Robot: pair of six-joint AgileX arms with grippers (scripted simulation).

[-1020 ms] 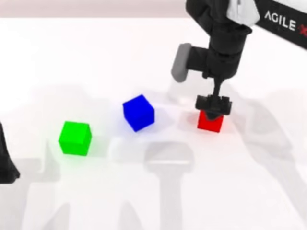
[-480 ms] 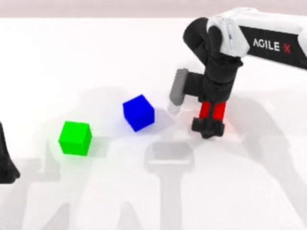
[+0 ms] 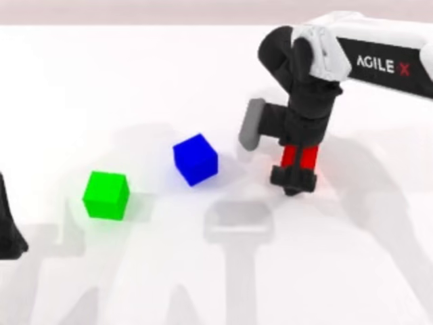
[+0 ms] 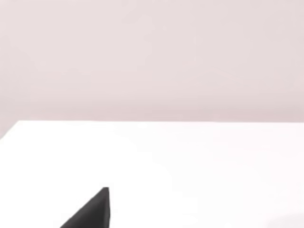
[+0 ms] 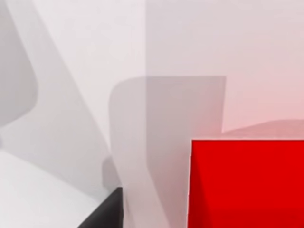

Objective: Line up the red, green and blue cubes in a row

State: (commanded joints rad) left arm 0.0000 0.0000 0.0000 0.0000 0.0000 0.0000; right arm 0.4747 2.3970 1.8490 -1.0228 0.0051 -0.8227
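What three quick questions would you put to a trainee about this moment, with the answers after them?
1. Which arm is at work, and over which cube?
2. True or false: the green cube touches the blue cube.
3. Going by the top view from left to right, in what order do the three cubes lie?

Key
1. The right arm; the right gripper is down at the red cube, which shows between its parts. The left arm sits parked at the table's left edge.
2. False: bare table lies between them.
3. Green, blue, red.
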